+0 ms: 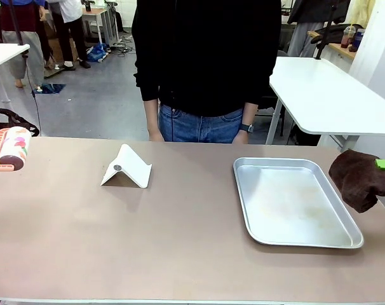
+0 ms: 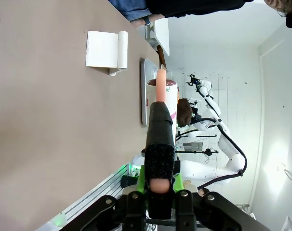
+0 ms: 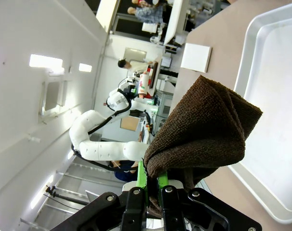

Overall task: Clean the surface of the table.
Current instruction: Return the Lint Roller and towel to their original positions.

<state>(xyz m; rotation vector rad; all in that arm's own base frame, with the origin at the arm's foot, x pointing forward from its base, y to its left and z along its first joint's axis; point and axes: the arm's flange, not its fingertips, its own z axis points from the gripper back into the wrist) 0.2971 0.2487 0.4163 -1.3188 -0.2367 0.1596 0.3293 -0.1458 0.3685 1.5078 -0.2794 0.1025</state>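
My right fingers (image 3: 152, 190) are clamped on a dark brown cloth (image 3: 204, 127), which bunches up above the green pads (image 3: 142, 180). In the front view that cloth (image 1: 359, 178) hangs at the right edge of the surface (image 1: 180, 235), just beside the silver tray (image 1: 294, 202). The tray holds nothing; only faint smears show on its floor. From my right wrist, the tray (image 3: 269, 96) lies just beyond the cloth.

My left fingers (image 2: 158, 190) are closed on the pink handle of a lint roller (image 2: 160, 120), whose patterned roll points away from them. In the front view the roller (image 1: 9, 149) sits at the far left edge of the surface.

A white folded stand (image 1: 126, 168) rests on the surface between roller and tray, well apart from both. A person (image 1: 205, 63) in black stands at the far side.
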